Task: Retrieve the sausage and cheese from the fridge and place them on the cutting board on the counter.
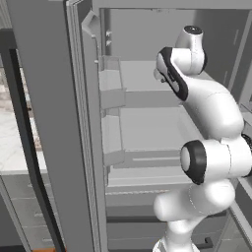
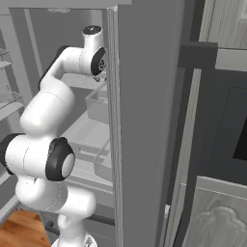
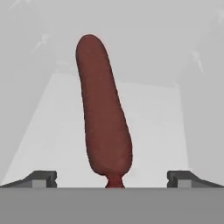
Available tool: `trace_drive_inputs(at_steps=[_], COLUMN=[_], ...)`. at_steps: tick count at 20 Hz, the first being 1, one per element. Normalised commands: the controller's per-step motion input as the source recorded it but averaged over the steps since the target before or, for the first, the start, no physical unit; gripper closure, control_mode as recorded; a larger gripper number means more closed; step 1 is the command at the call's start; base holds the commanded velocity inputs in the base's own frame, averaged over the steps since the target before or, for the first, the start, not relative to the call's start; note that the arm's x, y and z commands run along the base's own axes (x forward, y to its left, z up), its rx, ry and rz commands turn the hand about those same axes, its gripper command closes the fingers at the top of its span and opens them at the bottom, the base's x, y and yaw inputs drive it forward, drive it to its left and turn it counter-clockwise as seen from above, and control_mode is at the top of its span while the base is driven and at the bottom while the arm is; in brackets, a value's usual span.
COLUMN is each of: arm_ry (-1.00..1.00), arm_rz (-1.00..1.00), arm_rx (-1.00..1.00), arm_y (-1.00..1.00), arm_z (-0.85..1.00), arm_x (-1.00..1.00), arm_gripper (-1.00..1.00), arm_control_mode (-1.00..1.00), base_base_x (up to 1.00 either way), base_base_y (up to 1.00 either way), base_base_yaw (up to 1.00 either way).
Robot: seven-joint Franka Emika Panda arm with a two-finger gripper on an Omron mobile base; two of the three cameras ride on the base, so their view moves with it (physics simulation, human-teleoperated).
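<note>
Fridge [image 1: 54,123]: tall grey unit, doors swung open, pale shelves and door bins inside
Arm [image 1: 211,128]: white Franka, dark joints, reaching up into fridge's upper compartment
Gripper [image 3: 112,178]: jaws spread wide, holding nothing, one dark tip on each side of sausage's near end
Sausage [image 3: 103,118]: dark reddish-brown, smooth, lying on pale fridge shelf, pointing away from hand, between fingertips [image 3: 43,178]
</note>
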Motion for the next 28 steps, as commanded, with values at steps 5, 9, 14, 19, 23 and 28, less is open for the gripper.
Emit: trace_drive_inputs(at_steps=[5, 9, 14, 19, 23, 28], arm_ry=[0.06, 0.02, 0.00, 0.01, 0.00, 0.00], arm_rz=[0.04, 0.03, 0.02, 0.00, 0.00, 0.00], arm_rx=[0.03, 0.02, 0.00, 0.00, 0.00, 0.00], arm_y=[-0.05, 0.00, 0.00, 0.00, 0.00, 0.00], arm_z=[-0.14, -0.12, -0.28, -0.07, 0.00, 0.00], arm_x=[0.57, 0.39, 0.02, 0.00, 0.00, 0.00], arm_gripper=[-1.00, -1.00, -1.00, -1.00, 1.00, 1.00], arm_control_mode=[-1.00, -1.00, -1.00, -1.00, -1.00, -1.00], base_base_x=[0.00, 0.00, 0.00, 0.00, 0.00, 0.00], base_base_y=[0.00, 0.00, 0.00, 0.00, 0.00, 0.00], base_base_yaw=[0.00, 0.00, 0.00, 0.00, 0.00, 0.00])
